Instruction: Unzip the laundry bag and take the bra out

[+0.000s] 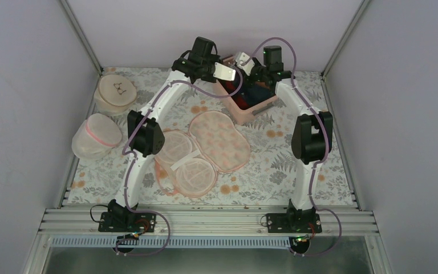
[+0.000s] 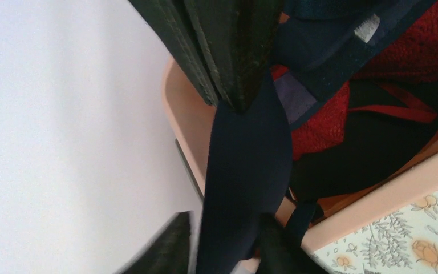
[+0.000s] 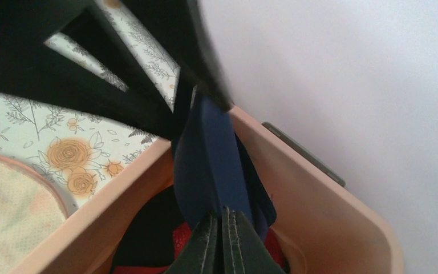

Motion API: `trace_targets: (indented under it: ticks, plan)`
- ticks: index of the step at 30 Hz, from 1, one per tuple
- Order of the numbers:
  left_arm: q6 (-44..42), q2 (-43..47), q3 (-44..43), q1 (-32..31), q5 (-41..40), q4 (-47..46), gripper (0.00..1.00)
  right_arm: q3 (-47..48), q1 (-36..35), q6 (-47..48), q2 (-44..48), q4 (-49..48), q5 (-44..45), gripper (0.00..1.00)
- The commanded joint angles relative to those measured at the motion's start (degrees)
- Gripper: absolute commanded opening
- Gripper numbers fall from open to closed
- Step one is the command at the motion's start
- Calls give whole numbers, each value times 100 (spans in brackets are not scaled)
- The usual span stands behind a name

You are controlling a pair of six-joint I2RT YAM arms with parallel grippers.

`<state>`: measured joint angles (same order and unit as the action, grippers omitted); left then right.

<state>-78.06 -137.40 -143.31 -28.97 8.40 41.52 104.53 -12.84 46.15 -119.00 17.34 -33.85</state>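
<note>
Unzipped bag (image 1: 219,140), bra (image 2: 245,171) out: you're nearly done
The bag lies open mid-table; your left claw (image 2: 236,98) is letting go and your right claw (image 3: 222,231) pinches the bra above the bin (image 3: 319,194), so only the release seems left

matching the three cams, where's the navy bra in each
top external: bra, small dark patch inside the pink bin, top centre
left wrist: navy band running down the middle
right wrist: navy band rising from bottom centre
shared landmark: the pink bin's rim, seen in all three
</note>
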Motion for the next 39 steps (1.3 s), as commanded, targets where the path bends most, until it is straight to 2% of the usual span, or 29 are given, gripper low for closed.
trace_targets:
  ticks: [1, 7, 11, 17, 23, 30, 39]
  plan:
    - [520, 506, -45, 65, 432, -108, 47, -34, 4, -728, -34, -19, -394, 3]
    - [1588, 853, 4, 294, 963, -40, 88, 5, 8, -2366, 86, -284, -654, 3]
    - [1984, 1202, 332, 394, 1292, 98, 100, -92, 7, -3189, 135, -564, -832, 3]
    - [2529, 1449, 504, 520, 1230, 52, 100, -114, 125, -4461, -28, -706, -746, 3]
    - [2784, 1528, 701, 619, 934, 52, 100, -287, 393, -5204, -367, -784, -501, 4]
    - [2993, 1768, 1123, 706, 913, -12, 100, -258, 666, -5660, -911, -646, -118, 4]
    - [3067, 1892, 1288, 726, 916, -57, 100, -245, 685, -5915, -897, -838, 408, 4]
